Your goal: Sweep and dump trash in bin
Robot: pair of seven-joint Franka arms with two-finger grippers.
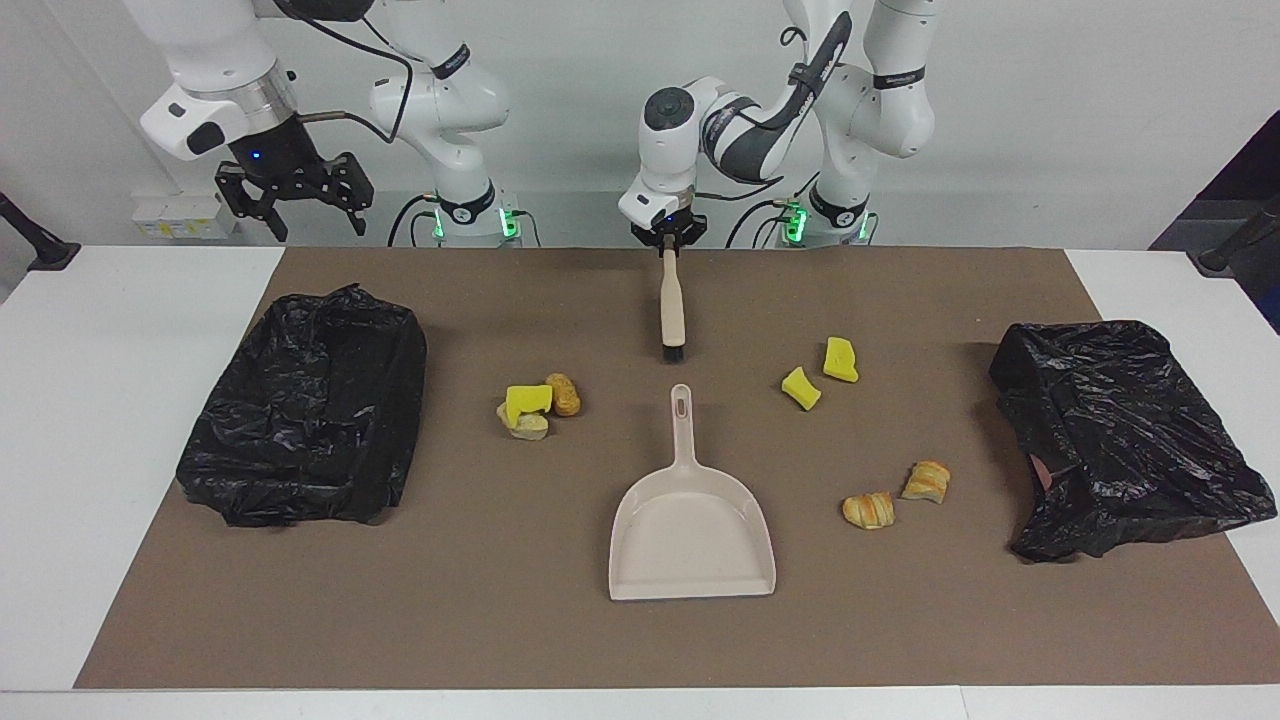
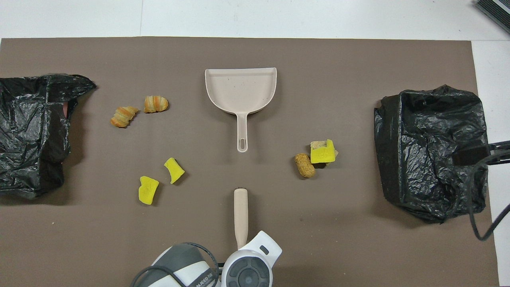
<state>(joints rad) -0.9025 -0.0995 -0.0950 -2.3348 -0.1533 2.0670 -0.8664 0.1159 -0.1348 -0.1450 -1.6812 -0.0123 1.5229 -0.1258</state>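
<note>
Trash lies scattered on the brown mat (image 1: 560, 620) that covers the white bench (image 1: 120, 400). Two bright yellow sponge chunks (image 1: 827, 372) sit toward the left arm's end, and two golden-brown croissant-like pieces (image 1: 897, 496) lie farther from the robots than those. Toward the right arm's end, a yellow sponge chunk (image 1: 527, 400), a pale bread piece (image 1: 527, 428) and a brown bread roll (image 1: 564, 394) huddle together, touching. A beige plastic dustpan (image 1: 690, 520) rests flat at the mat's middle, its handle pointing to the robots. Nearer to the robots, a beige brush with dark bristles (image 1: 671, 305) is gripped at the handle end by the left claw (image 1: 667, 238), closed tight on it; the bristle end points at the dustpan handle, just apart from it. The right claw (image 1: 293, 197) waits raised near the robots' edge of the bench at the right arm's end, fingers spread wide and holding nothing. Crumpled black bag-lined bins stand at each end of the mat, one (image 1: 305, 405) at the right arm's end, one (image 1: 1120, 435) at the left arm's.
</note>
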